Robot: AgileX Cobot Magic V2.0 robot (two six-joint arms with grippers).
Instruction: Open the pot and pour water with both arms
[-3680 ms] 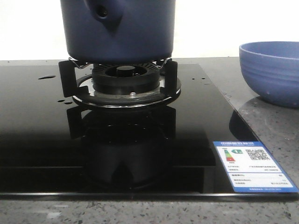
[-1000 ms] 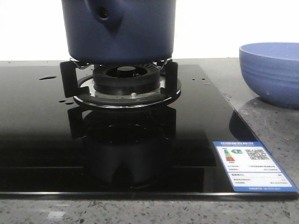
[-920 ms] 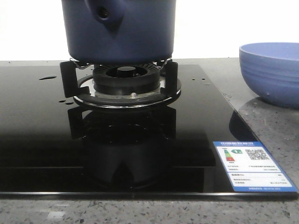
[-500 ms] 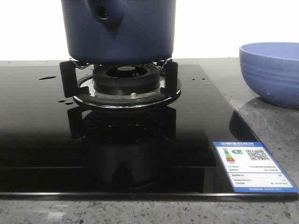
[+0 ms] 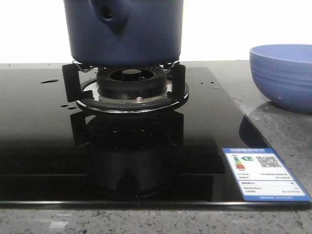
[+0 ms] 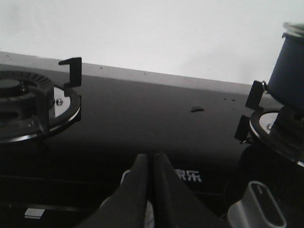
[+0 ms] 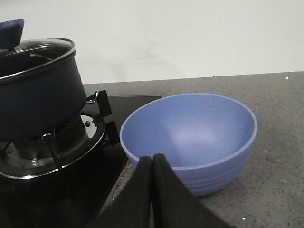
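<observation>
**Status: both arms idle, pot lid still in place**

Change check: across the earlier front views and the current one, nothing has shifted. The pot, burner and bowl occupy the same positions. Judged from this, no step of the task has begun.

Left wrist view, left to right: a spare burner sits at the left edge. At bottom centre, the left gripper has its fingers pressed together with nothing between them. The pot appears at the far right edge, well apart from this gripper.

Front view: the pot fills the upper centre, seated on the burner grate. The blue bowl stands at the right edge on the counter.

Right wrist view: the pot sits at the left, with its glass lid on. The bowl occupies the centre. The right gripper, at bottom centre, is clenched and empty.

Implication: lid removal is the pending step; each gripper must part its fingers first.
</observation>
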